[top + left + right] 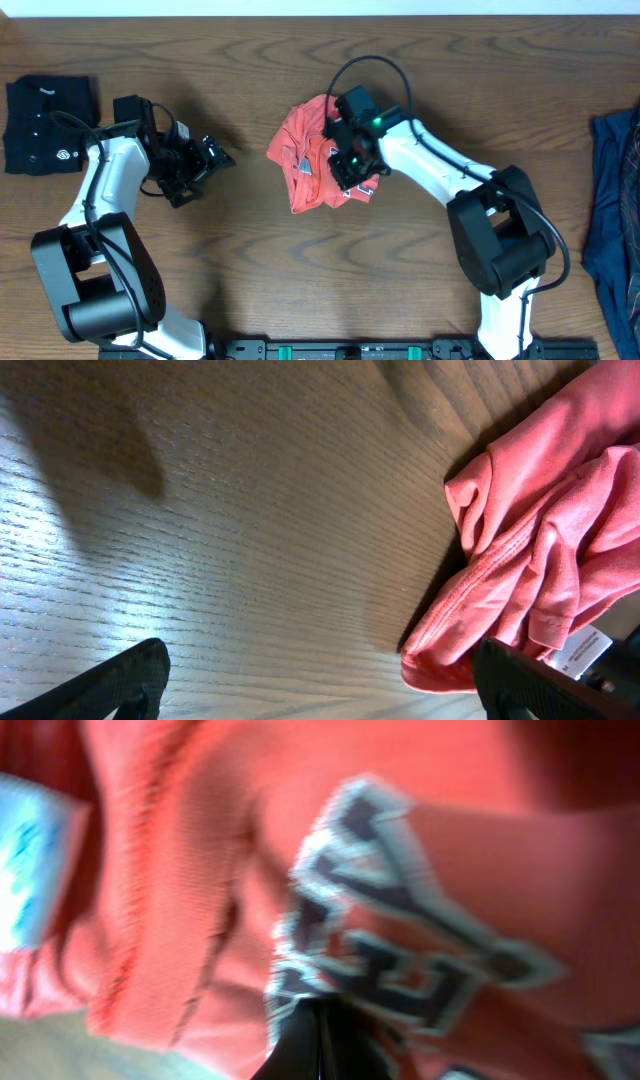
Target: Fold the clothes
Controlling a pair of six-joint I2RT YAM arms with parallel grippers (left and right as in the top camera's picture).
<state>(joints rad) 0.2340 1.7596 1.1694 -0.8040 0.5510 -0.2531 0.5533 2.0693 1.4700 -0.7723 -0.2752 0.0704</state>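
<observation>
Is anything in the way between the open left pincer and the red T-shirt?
No, nothing visible. Only bare wooden table lies between the left pincer and the crumpled coral-red T-shirt. The right pincer is shut on the shirt's other side.

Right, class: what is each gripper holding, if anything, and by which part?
The right gripper is shut on the coral-red T-shirt, seemingly pinching fabric beside its chest lettering. The left gripper holds nothing.
</observation>
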